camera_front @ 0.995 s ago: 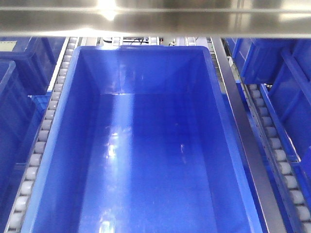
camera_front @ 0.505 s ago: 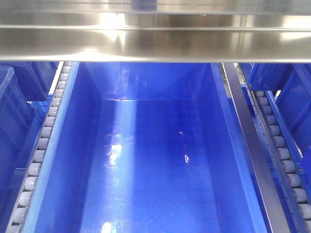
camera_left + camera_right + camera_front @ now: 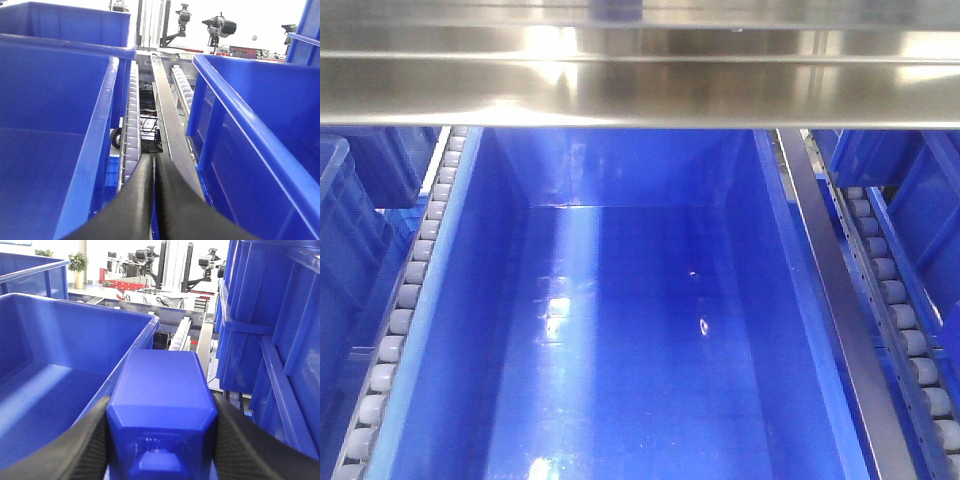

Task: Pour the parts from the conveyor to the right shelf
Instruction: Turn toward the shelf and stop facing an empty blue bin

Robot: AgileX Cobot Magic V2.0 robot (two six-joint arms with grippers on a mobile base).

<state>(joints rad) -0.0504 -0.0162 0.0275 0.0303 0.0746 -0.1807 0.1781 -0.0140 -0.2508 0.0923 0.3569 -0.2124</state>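
Observation:
My right gripper is shut on the bright-blue block part, which fills the gap between both black fingers. It hangs beside the right rim of a large blue bin on the right shelf. My left gripper is shut with nothing in it, above the steel rail between two blue bins. In the front view, a deep blue bin lies below the shelf's steel beam, and no part shows in it. The conveyor rollers are in view.
Roller tracks run along both sides of the centre bin. More blue bins stack at the right, and another bin sits right of the rail. Cameras on stands rise behind the shelf.
The front view has shifted: the steel beam now sits lower and covers the bin's far rim. Nothing has changed in the last half second.

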